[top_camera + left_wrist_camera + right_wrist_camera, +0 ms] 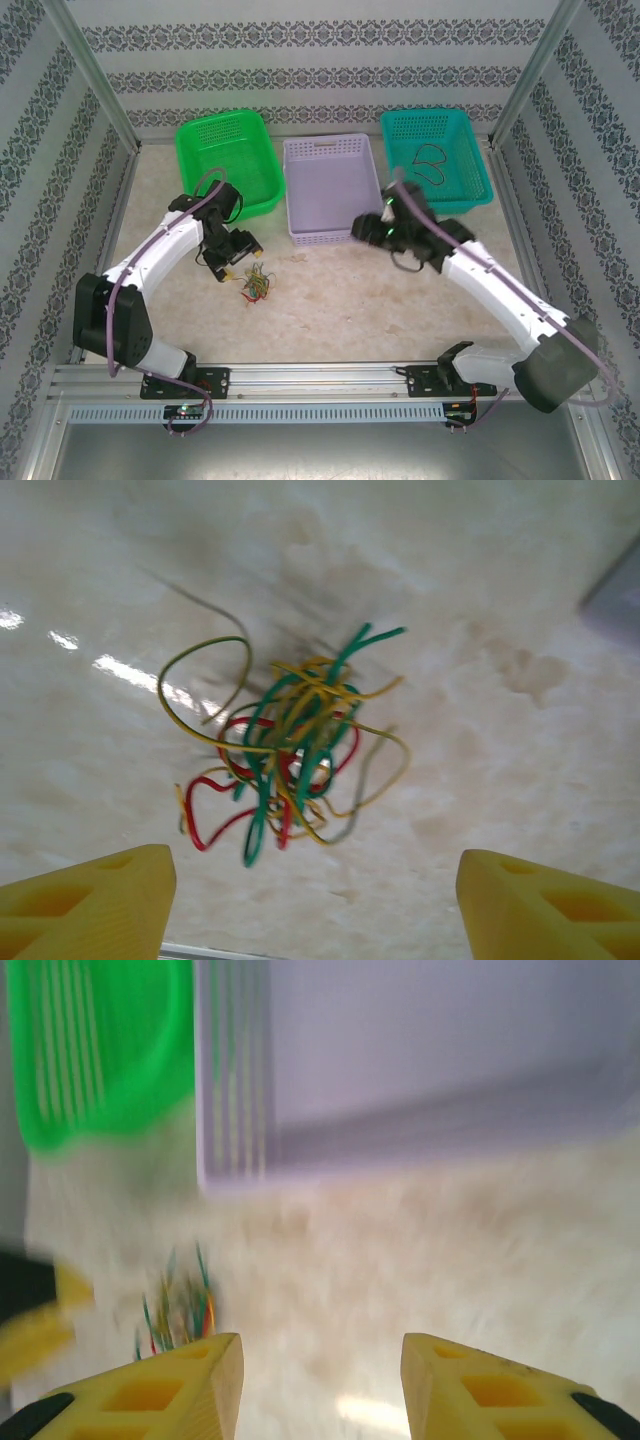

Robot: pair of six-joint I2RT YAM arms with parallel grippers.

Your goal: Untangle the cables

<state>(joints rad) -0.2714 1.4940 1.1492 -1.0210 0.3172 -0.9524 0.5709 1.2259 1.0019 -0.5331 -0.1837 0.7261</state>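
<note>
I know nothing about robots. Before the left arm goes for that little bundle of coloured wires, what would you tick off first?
1. Is the left gripper open: ok, its jaws are wide apart with nothing between them.
2. Is the tangle lined up: ok, it lies on the table ahead, roughly centred between the fingers.
3. Are the wires separated: not ok, red, green and yellow strands cross in one knot.
4. Is the right gripper free to help: ok, it is open and empty.
5. Is the right gripper near the tangle: not ok, it sits by the lilac basket, apart from the wires.
6. Is there a loose end to pull: ok, green ends stick out of the tangle.
</note>
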